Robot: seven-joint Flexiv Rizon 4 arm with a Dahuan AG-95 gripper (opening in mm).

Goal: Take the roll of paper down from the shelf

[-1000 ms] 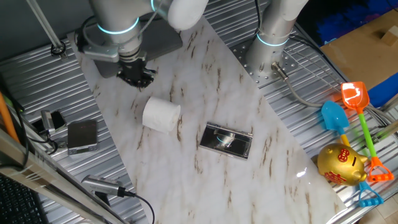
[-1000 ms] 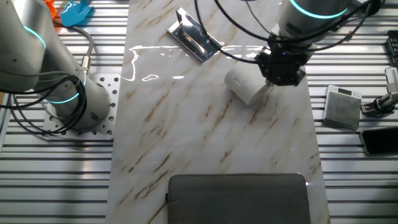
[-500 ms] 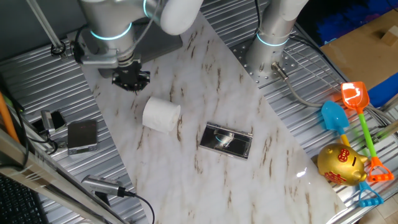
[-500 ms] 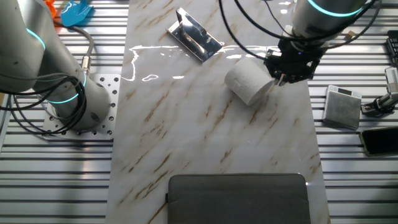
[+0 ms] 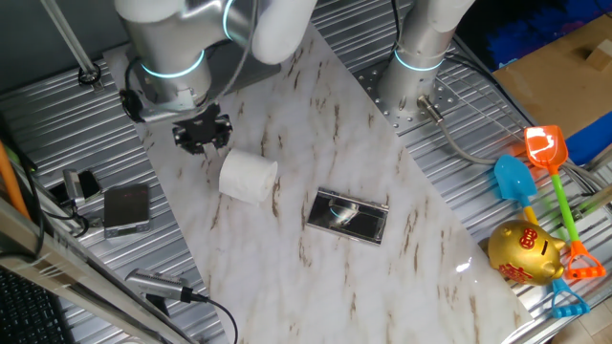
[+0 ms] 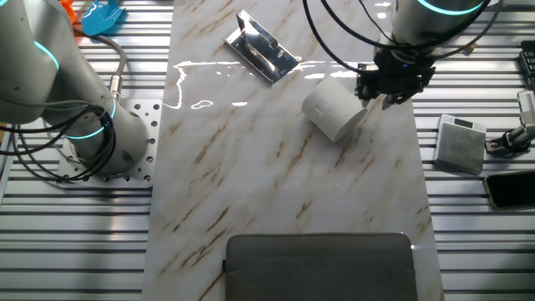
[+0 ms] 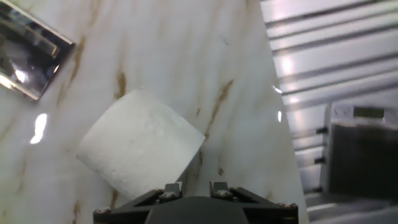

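Toilet roll (image 5: 248, 178) lies on its side on the bench (image 5: 344, 115), beside the shelf (image 5: 347, 216), not on it. Claw (image 5: 203, 133) hangs near the roll, empty; opening can't be judged. Looks done; next: pull clear.

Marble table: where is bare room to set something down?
Bare marble lies between the white paper roll and the dark grey plate. It is crowded around the roll: the gripper and the mirrored shelf are near.

Red Chinese characters mark the side of the golden piggy bank (image 5: 524, 252) lying below the orange and blue toy shovels (image 5: 532, 162); they are too small to read. No other text, label or number is legible.
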